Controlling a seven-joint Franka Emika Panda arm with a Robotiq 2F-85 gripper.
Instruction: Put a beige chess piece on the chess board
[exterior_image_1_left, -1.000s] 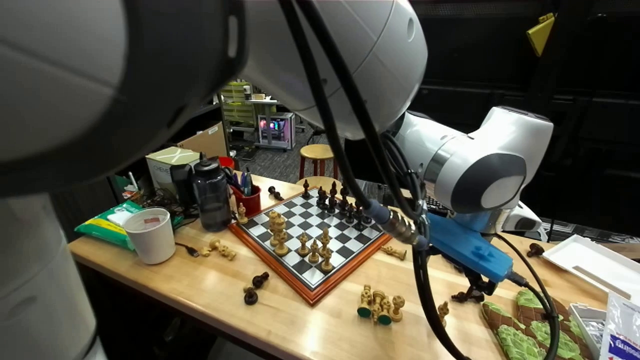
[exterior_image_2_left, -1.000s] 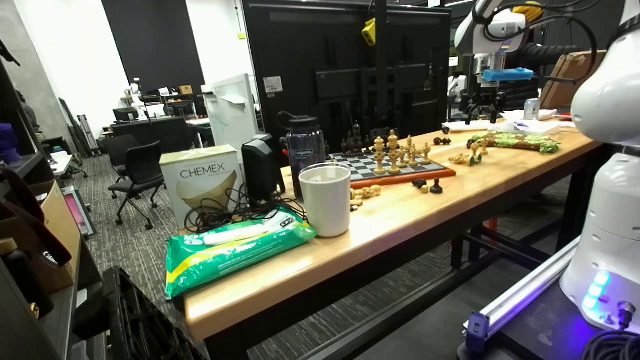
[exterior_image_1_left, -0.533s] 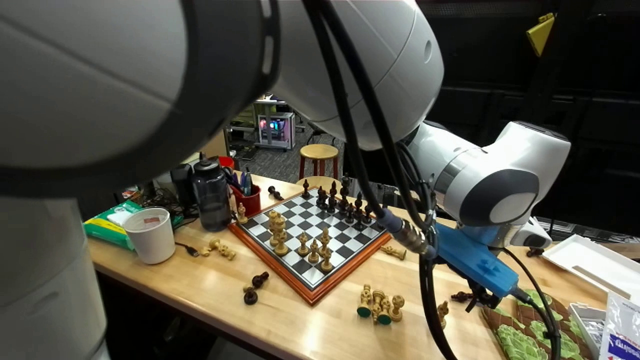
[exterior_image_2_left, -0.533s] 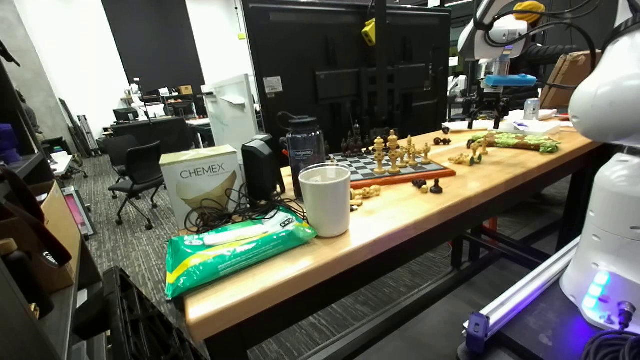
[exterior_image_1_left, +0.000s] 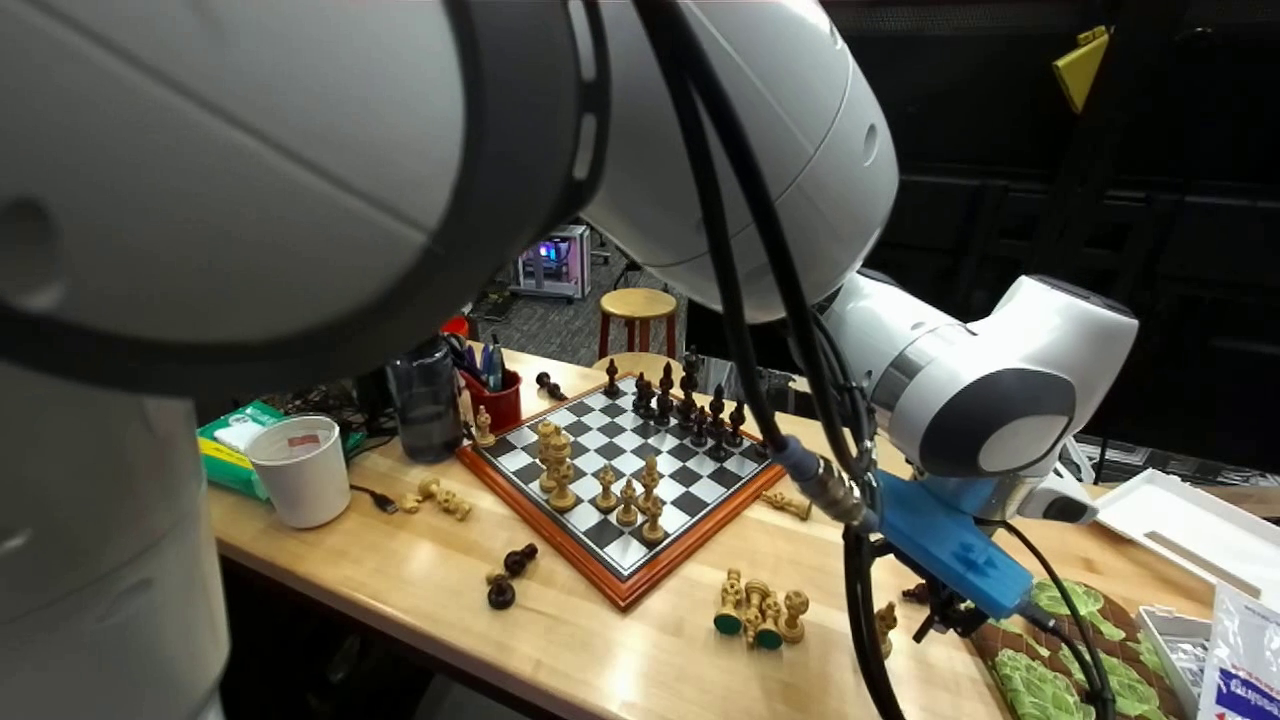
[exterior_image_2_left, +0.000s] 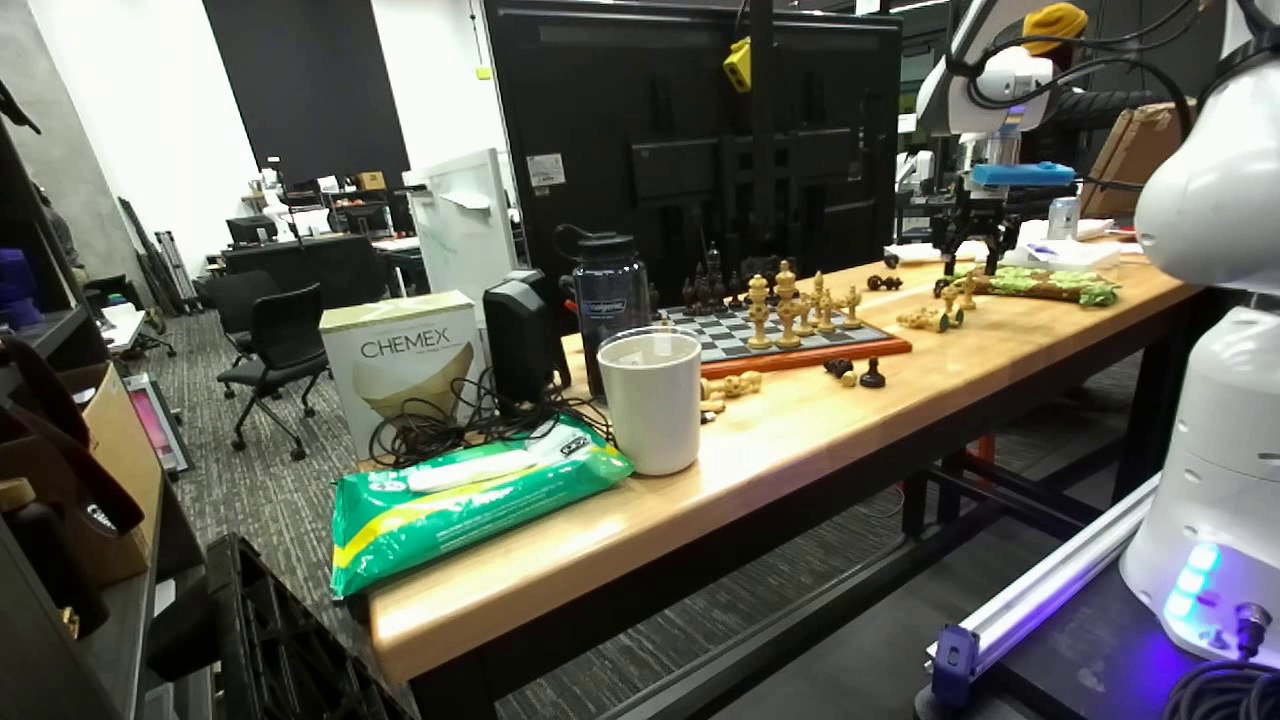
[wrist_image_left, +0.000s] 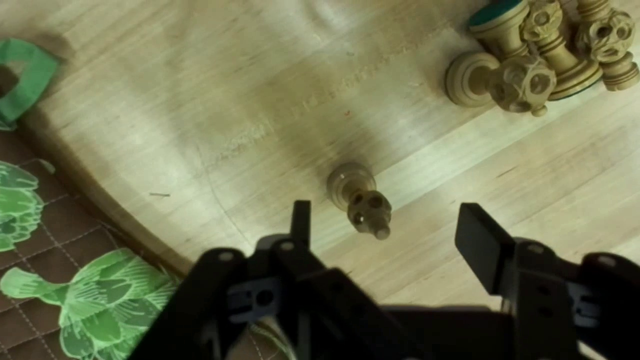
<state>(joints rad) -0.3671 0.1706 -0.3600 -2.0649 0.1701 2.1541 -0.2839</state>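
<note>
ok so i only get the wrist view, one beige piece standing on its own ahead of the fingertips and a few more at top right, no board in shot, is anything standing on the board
Observer: Yes. In an exterior view, beige chess pieces and dark chess pieces stand on the chess board, toward opposite sides of it.

Operator: and any loose beige one near the board that i'm missing

Observer: Yes, an exterior view shows a fallen beige piece lying on the table close by the chess board; I can't tell whether they touch.
</note>
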